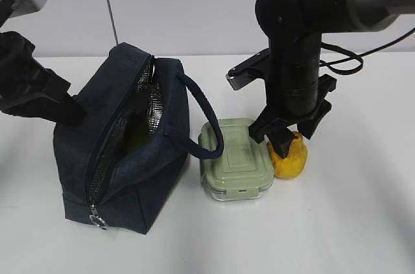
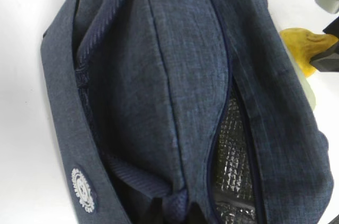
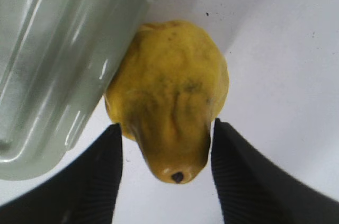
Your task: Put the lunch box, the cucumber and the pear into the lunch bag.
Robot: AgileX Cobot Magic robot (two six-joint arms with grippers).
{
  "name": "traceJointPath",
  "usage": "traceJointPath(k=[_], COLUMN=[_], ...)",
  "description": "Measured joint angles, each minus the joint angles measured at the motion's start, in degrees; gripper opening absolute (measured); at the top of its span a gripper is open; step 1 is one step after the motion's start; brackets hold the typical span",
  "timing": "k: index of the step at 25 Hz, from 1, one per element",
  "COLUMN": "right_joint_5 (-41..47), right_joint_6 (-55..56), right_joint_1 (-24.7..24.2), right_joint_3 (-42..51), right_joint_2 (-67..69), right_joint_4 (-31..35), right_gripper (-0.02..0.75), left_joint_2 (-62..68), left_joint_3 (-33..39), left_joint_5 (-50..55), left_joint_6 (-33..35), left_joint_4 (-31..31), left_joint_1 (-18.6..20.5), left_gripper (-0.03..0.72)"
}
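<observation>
Right hand [image 3: 165,144] closing its pads around the blotchy yellow pear [image 1: 289,156] lying on the white desk [image 1: 337,222] against the sage-lidded lunch box [image 1: 235,159], both remaining outside the unzipped navy fabric lunch bag [image 1: 120,151], something green glimpsed inside, possibly the cucumber; left hand pinching the bag's edge.

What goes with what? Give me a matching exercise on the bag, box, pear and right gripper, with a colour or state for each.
Things:
1. bag
2. box
3. pear
4. right gripper

Colours or states:
a. pale green, lid on
b. straddling the pear
c. navy, unzipped
d. yellow, against the box

Pairs: 1-c, 2-a, 3-d, 4-b
</observation>
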Motion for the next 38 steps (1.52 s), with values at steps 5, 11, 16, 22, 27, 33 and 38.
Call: traceJointPath(k=[5, 11, 16, 22, 27, 33, 38], right_joint_5=[0.0, 0.0, -3.4, -11.6, -13.3, -12.9, -12.1], right_joint_6=[-0.3, -0.2, 0.2, -5.2, -19.4, -25.2, -25.7], right_joint_1=[0.0, 0.0, -0.2, 0.1, 1.1, 4.6, 6.9], right_joint_3=[0.0, 0.0, -2.9, -5.9, -6.0, -6.0, -6.0], right_joint_2=[0.5, -0.6, -8.8, -18.4, -18.8, -13.3, -9.8], right_joint_4=[-0.4, -2.5, 1.2, 12.8, 32.1, 39.2, 37.5], right_gripper=[0.245, 0.182, 0.180, 0.179, 0.179, 0.178, 0.176], left_joint_2=[0.0, 0.0, 0.0, 0.0, 0.0, 0.0, 0.0], left_joint_3=[0.0, 0.0, 0.0, 0.0, 0.0, 0.0, 0.0], left_joint_5=[0.0, 0.0, -0.1, -0.1, -0.1, -0.1, -0.1], left_joint_6=[0.0, 0.0, 0.0, 0.0, 0.0, 0.0, 0.0], left_joint_4=[0.0, 0.2, 0.3, 0.6, 0.6, 0.7, 0.9], left_joint_1=[0.0, 0.0, 0.0, 0.0, 0.0, 0.0, 0.0], left_gripper=[0.018, 0.018, 0.018, 0.018, 0.018, 0.018, 0.018])
